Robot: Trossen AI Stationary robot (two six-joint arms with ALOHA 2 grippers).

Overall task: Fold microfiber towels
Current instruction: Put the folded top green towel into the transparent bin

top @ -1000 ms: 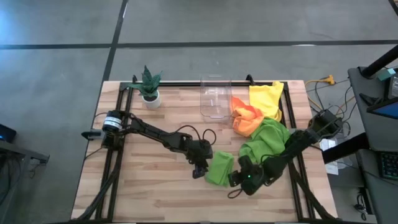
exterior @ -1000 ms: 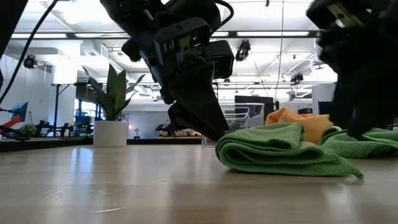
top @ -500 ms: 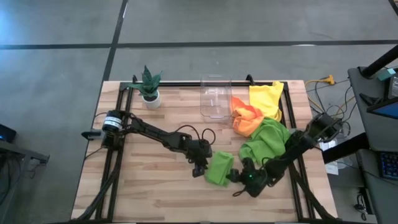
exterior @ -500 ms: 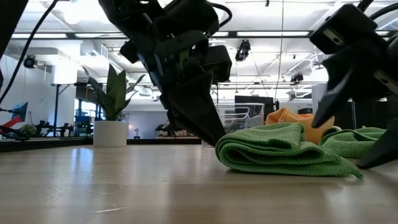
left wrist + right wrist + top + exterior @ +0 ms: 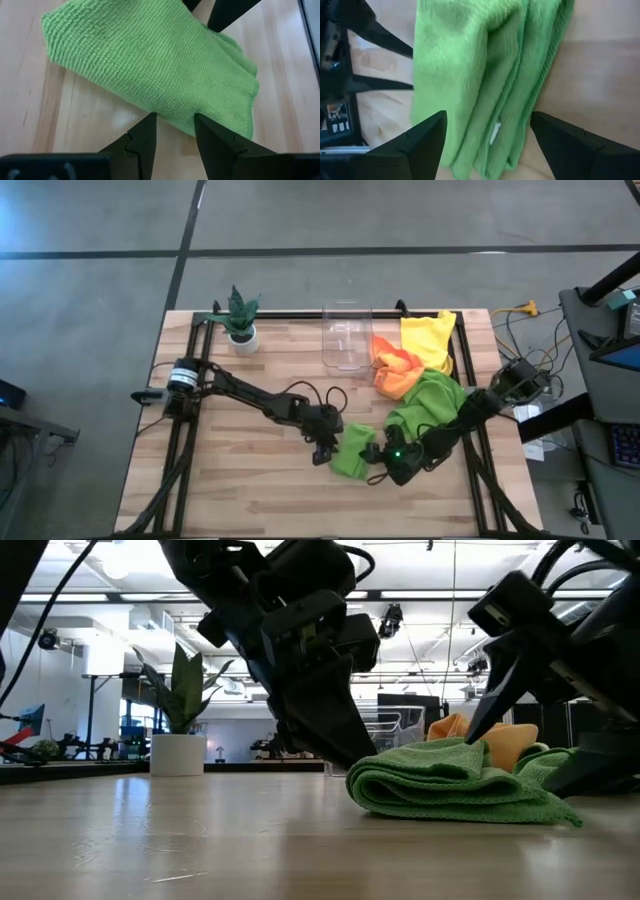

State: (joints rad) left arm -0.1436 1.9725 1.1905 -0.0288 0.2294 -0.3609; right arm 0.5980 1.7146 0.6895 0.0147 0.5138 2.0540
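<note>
Surface: you are working on a pale wooden slatted tabletop point(image 5: 250, 480) with a black frame around it, on a grey concrete floor; the low view shows a bright workshop behind.

Folded piece: a lime green microfiber towel point(image 5: 352, 452), already doubled into a thick pad, lies flat near the middle of the tabletop, toward the front edge. In the low view point(image 5: 450, 785) its layers stack neatly with the rounded fold facing the left arm.

Waiting pile: a second lime green towel point(image 5: 428, 402) lies crumpled just behind the folded one, with a rumpled orange towel point(image 5: 395, 368) and a yellow towel point(image 5: 428, 338) beyond it near the back corner.

Progress: you seem to have one towel close to finished; the other three look unfolded, so most of the job is left.

Left fingers: your left gripper point(image 5: 322, 448) sits at the pad's left edge. In its wrist view its two dark fingers point(image 5: 142, 142) stand narrowly apart, with the green edge reaching between them; it looks pinched or pinned, but you cannot be sure.

Right fingers: your right gripper point(image 5: 378, 462) hovers over the pad's right side with its fingers point(image 5: 427, 137) spread wide, straddling the folded layers and gripping nothing.

Other items: a small green potted plant point(image 5: 240, 320) and a clear plastic bin point(image 5: 347, 335) stand at the back edge, well apart from the work.
</note>
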